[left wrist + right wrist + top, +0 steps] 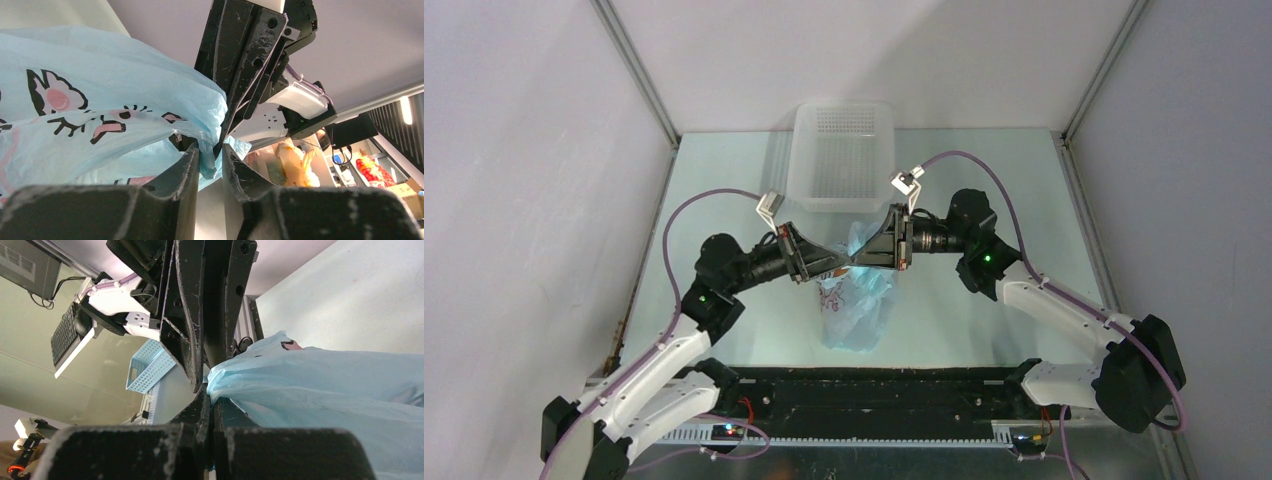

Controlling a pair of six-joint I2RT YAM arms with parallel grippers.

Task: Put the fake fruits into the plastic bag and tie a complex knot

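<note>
So the thin translucent light-blue plastic bag [856,310] sits on the pale table [984,330] right in the middle, just in front of the white perforated plastic basket [842,150]. Its top is pulled up to where the two grippers meet. Both arms reach in from the sides with their wrists roughly level, tips pointing at each other and almost touching above the bag.

The right gripper [207,407] is clamped flat on the plastic bag. In its own wrist view a bunched blue fold comes straight out from between the closed tips and fans out to the right.

The left gripper [210,162] is down to a narrow gap with a crumpled fold of the bag sitting in it. The plastic touches at least one of the black fingers [175,185], but I honestly can't tell if it's squeezing it or just closed around it. The right gripper's fingers are right beside that spot, at the same level.

The bag itself is wrinkly and see-through, with pink and black cartoon faces printed on it, and it sags down towards the arm bases. Can't make out what's inside.
</note>
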